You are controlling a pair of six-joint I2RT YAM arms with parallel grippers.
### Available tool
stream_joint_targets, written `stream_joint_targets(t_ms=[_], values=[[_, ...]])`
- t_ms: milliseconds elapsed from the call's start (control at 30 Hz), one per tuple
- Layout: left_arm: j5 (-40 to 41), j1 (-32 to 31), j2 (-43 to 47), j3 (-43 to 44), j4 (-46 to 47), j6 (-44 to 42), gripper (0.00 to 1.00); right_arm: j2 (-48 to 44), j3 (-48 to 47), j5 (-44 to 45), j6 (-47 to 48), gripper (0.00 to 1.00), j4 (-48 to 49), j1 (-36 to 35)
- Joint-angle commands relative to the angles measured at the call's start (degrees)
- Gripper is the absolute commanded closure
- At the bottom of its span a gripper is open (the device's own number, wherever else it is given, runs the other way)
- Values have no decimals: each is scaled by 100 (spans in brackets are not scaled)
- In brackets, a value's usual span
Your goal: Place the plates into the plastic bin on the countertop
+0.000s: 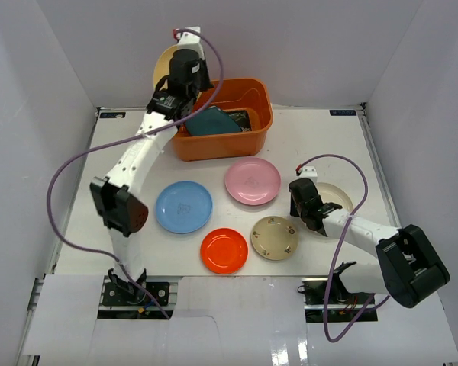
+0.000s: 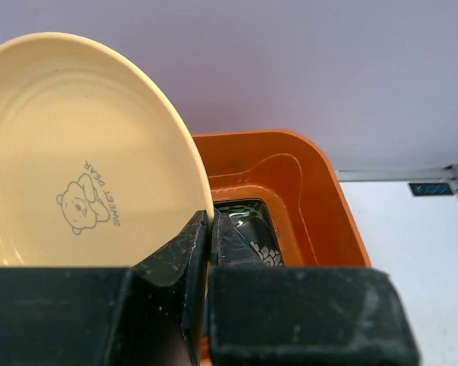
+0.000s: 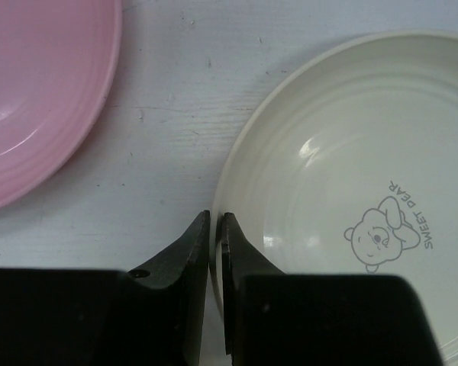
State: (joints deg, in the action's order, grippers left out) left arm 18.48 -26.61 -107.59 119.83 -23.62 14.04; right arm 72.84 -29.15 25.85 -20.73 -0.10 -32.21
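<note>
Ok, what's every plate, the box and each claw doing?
yellow plate, held in the air
left gripper, shut on yellow plate
cream plate, on table, rim gripped
right gripper, shut on cream plate
orange bin, holds two plates
teal plate, in bin
black plate, in bin
blue plate, on table
pink plate, on table
red plate, on table
beige plate, on table

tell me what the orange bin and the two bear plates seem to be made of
Orange bin: likely moulded plastic, semi-gloss; smooth rounded corners, soft sheen on the walls.
Yellow plate: probably melamine or plastic, satin; thin rim, printed bear, dull highlights.
Cream plate: same look, glossier; sharp light spots. Ceramic can't be ruled out.
</note>
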Motion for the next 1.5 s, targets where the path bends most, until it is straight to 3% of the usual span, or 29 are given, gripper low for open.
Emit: stream_joint_targets(t_ms=[0, 233, 533, 600, 700, 800, 1100, 1233, 1333, 1400, 1467], values=[[-344, -99, -928, 830, -231, -859, 100, -182, -82, -273, -89, 92, 247, 21], [-1303, -99, -2388, 1956, -214, -1106, 100, -437, -74, -290, -36, 92, 300, 21], [-2068, -107, -2837, 1658, 94, -772, 100, -551, -144, -343, -1, 92, 309, 21], [-2068, -107, -2794, 1492, 112, -754, 79, -578, -249, -300, 8, 92, 282, 21], [-2103, -107, -2574, 1403, 199, -719, 36, -587, -372, -273, 60, 92, 326, 21], [-2033, -99, -2311, 1438, 243, -701, 18, -543, -636, -256, 78, 92, 300, 21], [-1936, -99, -960, 1035, 235, -456, 11, -604, -1575, -159, 368, 92, 264, -5], [-1585, -99, 157, 113, 174, 36, 11, -255, -2444, -247, 815, 92, 195, -49], [-1155, -90, 1325, -1335, 147, 326, 11, 368, -3672, -203, 1184, 92, 19, -75], [-716, -55, 2341, -2785, 216, 450, 11, 634, -4097, -299, 1604, 92, 27, -101], [-408, 15, 2995, -3760, 200, 546, 9, 1029, -4666, -781, 1983, 92, 202, -154]])
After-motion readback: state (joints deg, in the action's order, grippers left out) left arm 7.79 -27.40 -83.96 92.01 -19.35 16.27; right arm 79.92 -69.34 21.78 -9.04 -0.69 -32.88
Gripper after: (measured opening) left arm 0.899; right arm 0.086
